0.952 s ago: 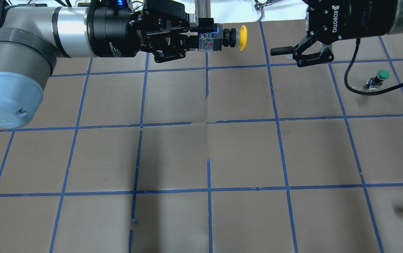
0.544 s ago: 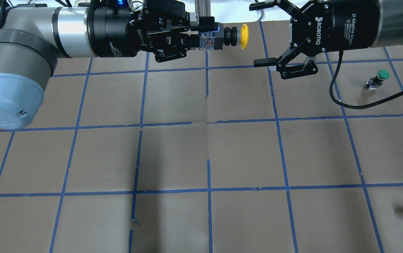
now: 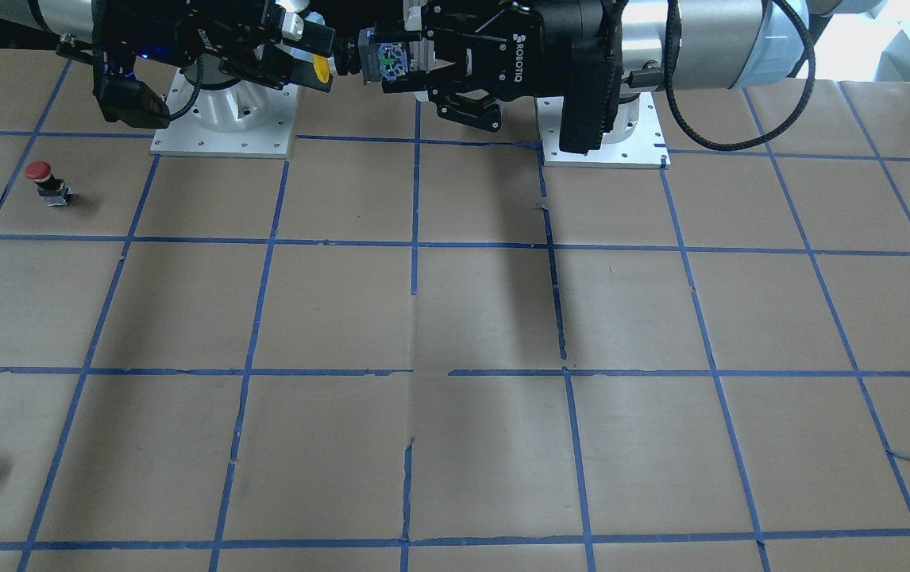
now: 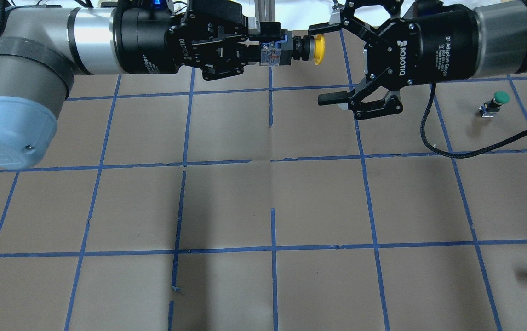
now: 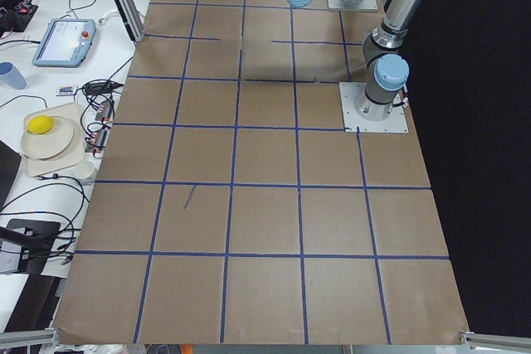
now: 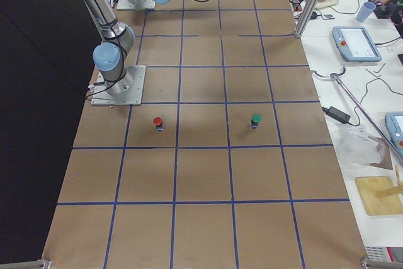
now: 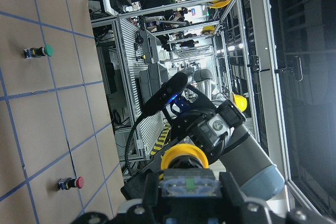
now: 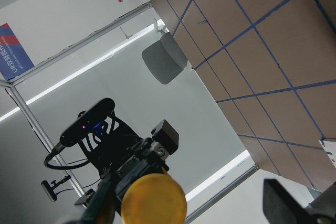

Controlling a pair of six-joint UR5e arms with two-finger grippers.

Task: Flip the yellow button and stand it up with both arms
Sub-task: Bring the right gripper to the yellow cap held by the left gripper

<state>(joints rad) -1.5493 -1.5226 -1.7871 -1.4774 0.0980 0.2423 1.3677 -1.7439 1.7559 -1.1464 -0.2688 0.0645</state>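
Left arm [image 4: 93,41], right arm [image 4: 491,39]: silver tubes, pale-blue caps; black ROBOTIQ-marked wrists; black cable [image 4: 423,131] right; dark band left, possibly strap.

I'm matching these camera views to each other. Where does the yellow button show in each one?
Front-facing: yellow button at top, left of centre.
Overhead: button at top, right of centre.
Exterior left: cannot make it out.
Exterior right: too small to tell.
Left wrist: button at bottom centre.
Right wrist: button at bottom, left of centre.
Shared landmark: blue tape grid.
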